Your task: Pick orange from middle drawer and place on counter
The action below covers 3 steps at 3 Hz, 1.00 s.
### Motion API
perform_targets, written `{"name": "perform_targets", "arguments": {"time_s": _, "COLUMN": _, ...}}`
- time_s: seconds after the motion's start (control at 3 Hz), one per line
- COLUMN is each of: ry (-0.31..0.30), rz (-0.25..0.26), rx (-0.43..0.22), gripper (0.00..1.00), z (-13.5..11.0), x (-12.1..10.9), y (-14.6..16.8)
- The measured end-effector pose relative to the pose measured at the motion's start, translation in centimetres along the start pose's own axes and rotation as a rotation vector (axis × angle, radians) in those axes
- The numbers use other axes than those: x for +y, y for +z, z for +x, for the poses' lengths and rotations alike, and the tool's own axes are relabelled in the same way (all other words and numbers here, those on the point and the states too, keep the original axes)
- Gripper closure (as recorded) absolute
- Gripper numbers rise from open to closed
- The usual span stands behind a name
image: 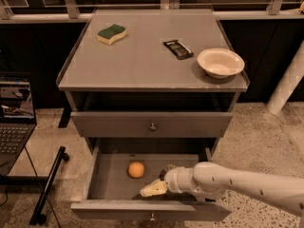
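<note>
The small round orange fruit lies in the open wide grey middle drawer below the front edge of the grey desk, so the cream gripper, open or closed I cannot tell, hangs low inside it just right of the fruit, likely to grasp it sideways.

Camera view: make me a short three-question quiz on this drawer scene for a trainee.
1. True or false: the orange lies on the counter.
2. Where is the gripper? A) above the counter B) inside the open middle drawer, near the orange, not touching it C) out of view
3. What lies on the counter between the sponge and the white bowl?
Key: 1 false, it lies in the middle drawer. 2 B. 3 a dark snack bar.
</note>
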<state>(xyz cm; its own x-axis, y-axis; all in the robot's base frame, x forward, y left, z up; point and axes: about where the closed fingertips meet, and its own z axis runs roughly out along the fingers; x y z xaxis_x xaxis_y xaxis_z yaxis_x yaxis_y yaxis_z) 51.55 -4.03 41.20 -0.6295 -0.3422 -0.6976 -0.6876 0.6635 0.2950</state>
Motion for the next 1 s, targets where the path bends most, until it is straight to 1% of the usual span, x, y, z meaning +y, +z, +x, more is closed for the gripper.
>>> {"name": "perform_targets", "arguments": {"time_s": 0.33, "ry": -0.039, "rz": -0.033, "rx": 0.013, "gripper": 0.00, "z": -0.5, "x": 0.3, "y": 2.3}}
{"name": "perform_targets", "arguments": {"time_s": 0.67, "ry": -0.083, "rz": -0.048, "rx": 0.023, "gripper": 0.00, "z": -1.4, "x": 0.0, "y": 4.6}}
{"name": "perform_targets", "arguments": {"time_s": 1.0, "ry": -0.082, "rz": -0.047, "rx": 0.023, "gripper": 0.00, "z": -1.4, "x": 0.1, "y": 4.6}}
